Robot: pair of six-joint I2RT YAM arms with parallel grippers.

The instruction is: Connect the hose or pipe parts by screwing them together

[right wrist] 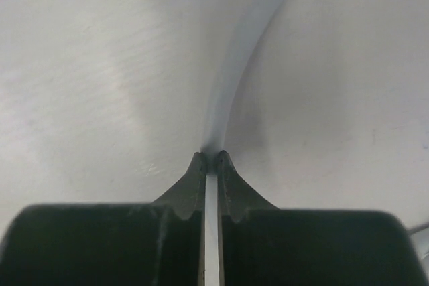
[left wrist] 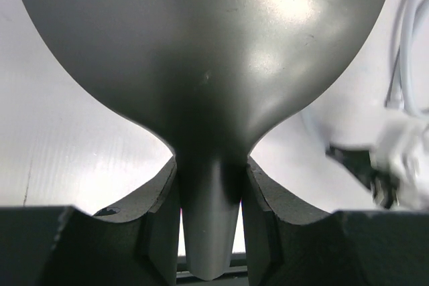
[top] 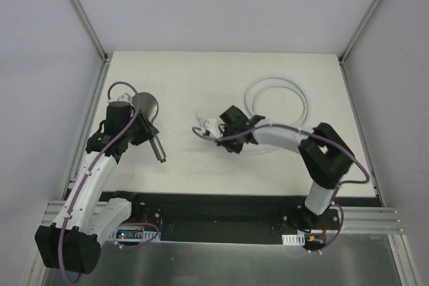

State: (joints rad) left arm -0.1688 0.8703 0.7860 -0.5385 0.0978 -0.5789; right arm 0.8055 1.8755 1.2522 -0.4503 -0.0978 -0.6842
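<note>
Grey shower head (top: pixel 146 106) was in your left claw (top: pixel 141 129), over the left side of the counter (top: pixel 201 78). The claw was clamped on the neck, where the handle (top: pixel 157 147) met the round head. The handle stuck out past the claw toward the near edge, angled slightly right. The left wrist view agreed: both fingers (left wrist: pixel 159 200) were tight against the handle's sides, and the head's smooth back filled the top of the frame. The head hung clear of the counter.

Your right claw (top: pixel 225 125) sat mid-counter, pointing left at the shower head and well apart from it. Its fingers were almost together, with only a thin pale strip between them. In the right wrist view the hose (right wrist: pixel 234 72) came straight out from between the tips and curved away up and right, blurred. I read that as pinched on the hose near its end. A white fitting (top: pixel 210 125) showed just left of the claw in the top view; from the left wrist it was hidden behind the shower head. The rest of the hose lay in a loose ring on the right rear of the counter, behind the right arm. Fitting and handle end were apart, with bare counter between them.
</note>
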